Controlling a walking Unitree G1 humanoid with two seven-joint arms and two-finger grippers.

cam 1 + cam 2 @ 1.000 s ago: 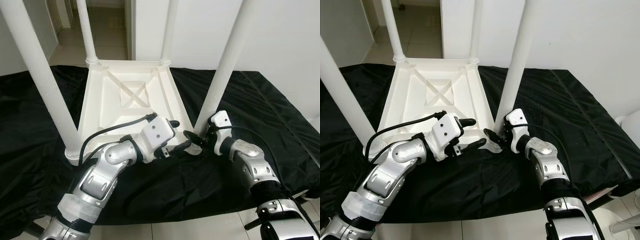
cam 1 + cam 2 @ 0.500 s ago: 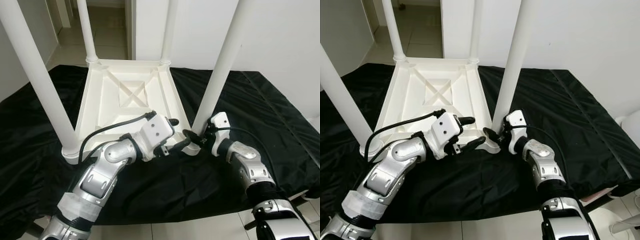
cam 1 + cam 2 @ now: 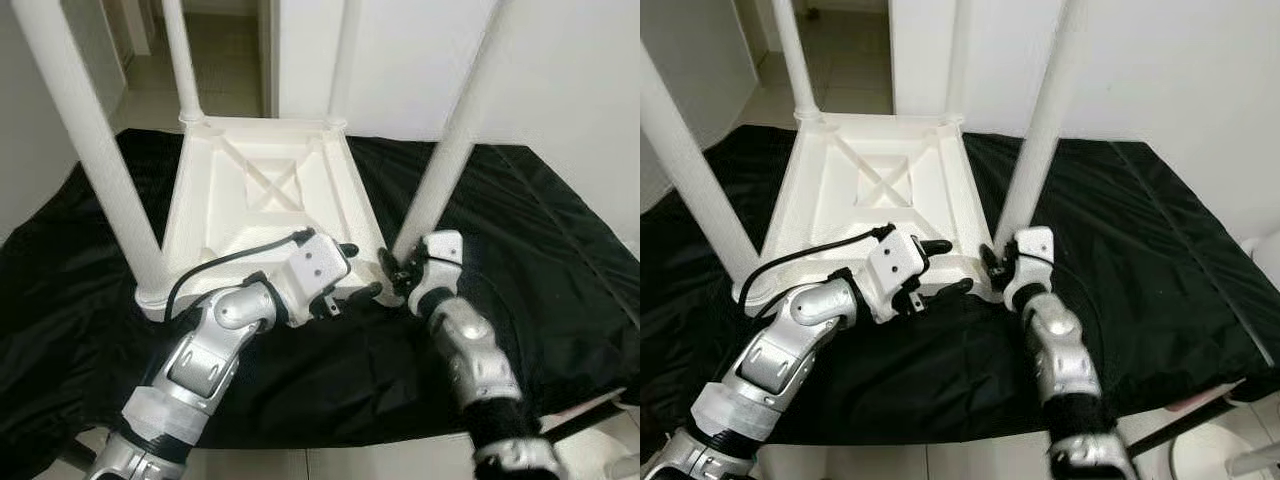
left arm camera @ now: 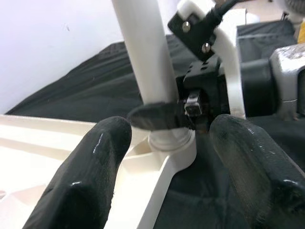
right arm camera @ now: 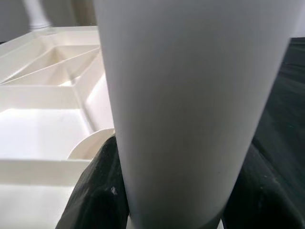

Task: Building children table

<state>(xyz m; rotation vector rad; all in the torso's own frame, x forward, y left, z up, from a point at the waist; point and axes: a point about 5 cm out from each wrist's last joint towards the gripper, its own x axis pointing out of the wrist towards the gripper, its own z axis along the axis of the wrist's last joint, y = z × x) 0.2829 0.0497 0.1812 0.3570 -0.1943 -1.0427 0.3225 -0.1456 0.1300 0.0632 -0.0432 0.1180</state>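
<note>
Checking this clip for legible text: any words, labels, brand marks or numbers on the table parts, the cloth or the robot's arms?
None can be read. The upturned white tabletop, its legs, including the near right leg, and the black cloth carry no print. The left gripper and right gripper housings show screws and a cable, but no lettering.

I'm seeing the white plastic table [image 3: 262, 190] lying upside down on the black cloth, ribbed underside facing up, all four legs [image 3: 440, 165] sticking straight up.
</note>
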